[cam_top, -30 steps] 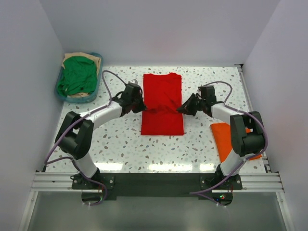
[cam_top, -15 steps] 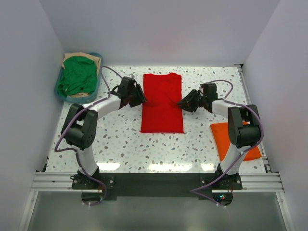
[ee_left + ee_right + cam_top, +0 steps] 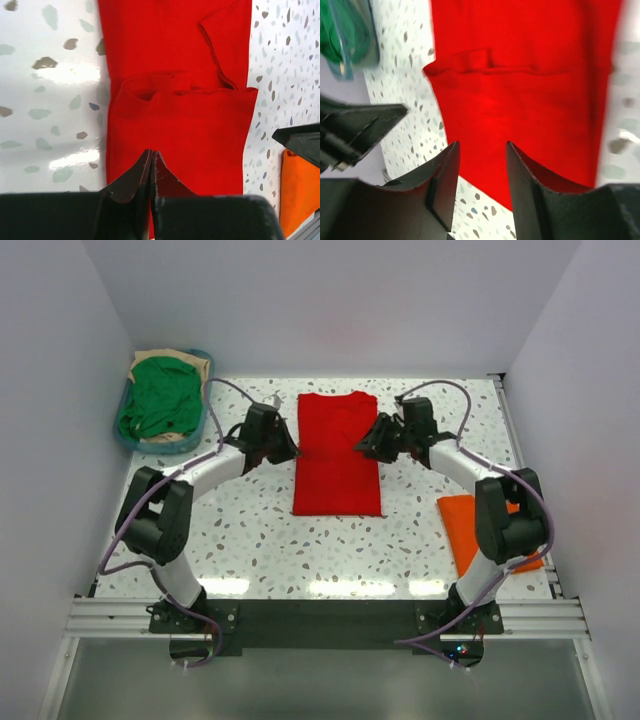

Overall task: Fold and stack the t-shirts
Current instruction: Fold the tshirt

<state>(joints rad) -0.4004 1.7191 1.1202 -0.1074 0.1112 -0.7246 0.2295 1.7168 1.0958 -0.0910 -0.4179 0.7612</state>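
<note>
Red t-shirt (image 3: 337,455): lies flat mid-table, nearer the far edge than the near one, folded into a long narrow rectangle. I see a cloth edge running across it in both wrist views, and in the left wrist view a sleeve turned in on top.

Left gripper (image 3: 151,152): at the shirt's left edge. Its fingers are pressed together at the tips, and I see no cloth caught between them. Red fabric is directly beneath.

Right gripper (image 3: 481,145): at the shirt's right edge, opposite the left one. The fingers stand clearly apart with nothing in the gap, and the red cloth shows through it below.

Orange t-shirt (image 3: 458,530): folded, near the right edge of the table (image 3: 250,530), partly hidden by the right arm. It sits well apart from the red one.

Green t-shirt (image 3: 160,398): bunched up in the teal basket (image 3: 128,435) at the far-left corner. The tan t-shirt (image 3: 180,360) is under it, showing at the basket's far and near rims.
</note>
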